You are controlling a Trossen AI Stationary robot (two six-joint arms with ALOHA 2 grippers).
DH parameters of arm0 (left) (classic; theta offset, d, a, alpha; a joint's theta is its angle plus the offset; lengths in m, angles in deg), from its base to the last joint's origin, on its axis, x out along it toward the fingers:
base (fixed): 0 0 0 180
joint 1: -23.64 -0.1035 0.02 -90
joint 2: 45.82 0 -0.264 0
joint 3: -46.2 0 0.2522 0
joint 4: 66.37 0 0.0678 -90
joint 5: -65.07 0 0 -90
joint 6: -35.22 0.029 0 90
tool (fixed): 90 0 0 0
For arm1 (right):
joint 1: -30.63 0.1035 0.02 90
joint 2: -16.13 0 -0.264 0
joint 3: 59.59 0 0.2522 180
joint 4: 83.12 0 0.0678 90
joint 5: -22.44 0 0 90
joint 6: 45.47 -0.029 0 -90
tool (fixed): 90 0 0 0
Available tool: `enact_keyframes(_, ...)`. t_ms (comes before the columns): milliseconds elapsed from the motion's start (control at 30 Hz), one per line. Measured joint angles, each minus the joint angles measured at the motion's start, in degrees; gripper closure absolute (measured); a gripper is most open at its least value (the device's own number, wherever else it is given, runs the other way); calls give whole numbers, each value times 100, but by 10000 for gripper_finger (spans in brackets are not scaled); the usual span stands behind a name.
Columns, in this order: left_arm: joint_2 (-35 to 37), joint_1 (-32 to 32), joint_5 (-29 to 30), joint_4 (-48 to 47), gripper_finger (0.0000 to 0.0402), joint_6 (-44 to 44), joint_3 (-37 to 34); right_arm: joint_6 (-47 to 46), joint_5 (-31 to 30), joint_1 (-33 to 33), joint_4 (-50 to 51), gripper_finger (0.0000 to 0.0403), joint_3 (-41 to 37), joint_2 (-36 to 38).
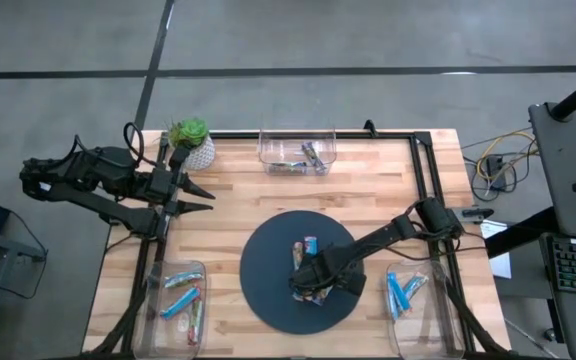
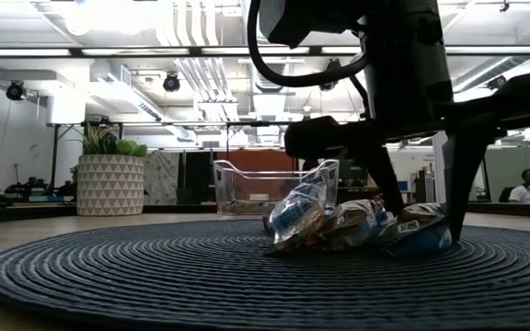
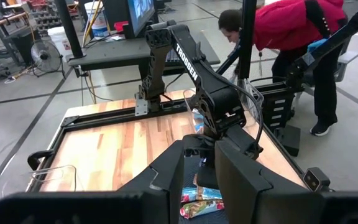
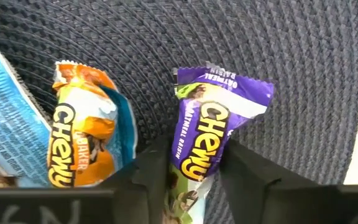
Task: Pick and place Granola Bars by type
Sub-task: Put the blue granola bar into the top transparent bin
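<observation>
Several wrapped granola bars lie on the dark round mat (image 1: 268, 300). In the right wrist view I see a purple one (image 4: 213, 118), an orange one (image 4: 79, 137) and a blue one (image 4: 5, 124). In the low view they form a small pile (image 2: 339, 221). My right gripper (image 4: 194, 180) (image 1: 305, 285) is down over this pile, closing on the purple bar. My left gripper (image 1: 208, 198) (image 3: 199, 177) hangs open over the table's far left part, beside the potted plant (image 1: 190, 140), holding nothing. My right gripper has the purple bar between its two fingers (image 4: 151, 174), one on each long edge, around the bar's middle (image 4: 197, 162). The fingers come from above, pointing down, and lie across the bar. The wrapper narrows between them. The bar rests on the mat.
Three clear bins hold bars: one at the far edge (image 1: 296, 152), one at the near left (image 1: 178, 300), one at the near right (image 1: 413, 295) with blue bars. Several more bars (image 1: 305, 248) lie on the mat. A person in a red jacket (image 3: 291, 37) bends beyond the table.
</observation>
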Motion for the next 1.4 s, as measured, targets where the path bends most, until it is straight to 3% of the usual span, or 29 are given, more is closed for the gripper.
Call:
enact_keyframes(333, 0, -1, 0, -2, 326, 0, 0, 44, 2, -2, 142, 348, 40, -11)
enact_keyframes(833, 0, -1, -1, 1, 326, 0, 0, 521, -26, 0, 1377, 350, 704, 279)
enact_keyframes(1400, 0, 0, 1, 9, 326, -36, 0, 2234, -1166, -202, 1859, 349, 2165, 315)
